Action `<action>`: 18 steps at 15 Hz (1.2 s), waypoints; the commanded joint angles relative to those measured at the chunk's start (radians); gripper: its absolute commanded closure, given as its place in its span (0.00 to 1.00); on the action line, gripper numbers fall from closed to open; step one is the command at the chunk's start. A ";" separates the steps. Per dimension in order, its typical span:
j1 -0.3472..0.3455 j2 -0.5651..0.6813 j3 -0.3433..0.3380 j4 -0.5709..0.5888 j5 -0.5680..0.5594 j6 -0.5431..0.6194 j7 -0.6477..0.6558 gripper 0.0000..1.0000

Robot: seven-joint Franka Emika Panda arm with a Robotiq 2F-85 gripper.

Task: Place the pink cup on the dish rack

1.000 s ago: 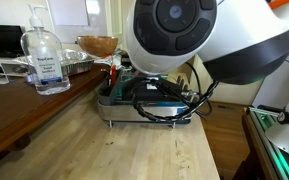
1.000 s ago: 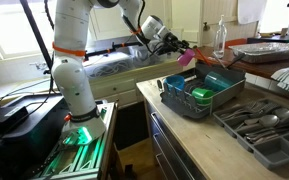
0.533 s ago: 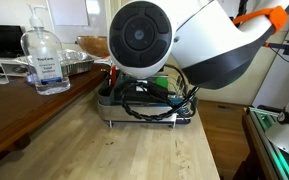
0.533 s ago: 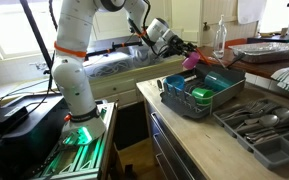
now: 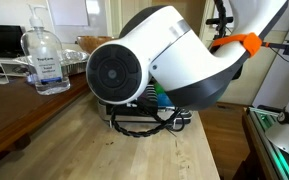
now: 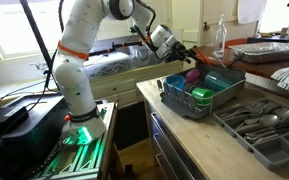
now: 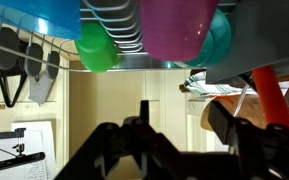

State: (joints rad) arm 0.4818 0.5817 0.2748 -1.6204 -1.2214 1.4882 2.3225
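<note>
The pink cup (image 6: 192, 73) is down in the far end of the dish rack (image 6: 184, 108) in an exterior view, at the tip of my gripper (image 6: 181, 60), which is shut on it. In the wrist view the pink cup (image 7: 174, 25) fills the top centre, in front of the rack's wires (image 7: 124, 30). My dark fingers (image 7: 144, 112) rise from the bottom edge of that view. From the opposite side, the arm's big white joint (image 5: 149, 65) hides the cup and most of the dish rack (image 5: 144, 122).
A green cup (image 6: 201, 95) and a teal cup (image 6: 222, 80) sit in the rack. A cutlery tray (image 6: 264, 125) lies beside it on the wooden counter. A sanitizer bottle (image 5: 46, 62) and a foil tray (image 5: 79, 63) stand further back.
My arm has lowered the pink cup from above the far end of the rack into it. The arm's joint now fills the view that faces it.
</note>
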 commanded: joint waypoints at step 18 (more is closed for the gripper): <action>-0.033 -0.272 0.043 -0.318 0.075 0.121 -0.026 0.00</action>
State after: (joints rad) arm 0.4989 0.4725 0.2980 -1.7462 -1.1345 1.4721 2.2745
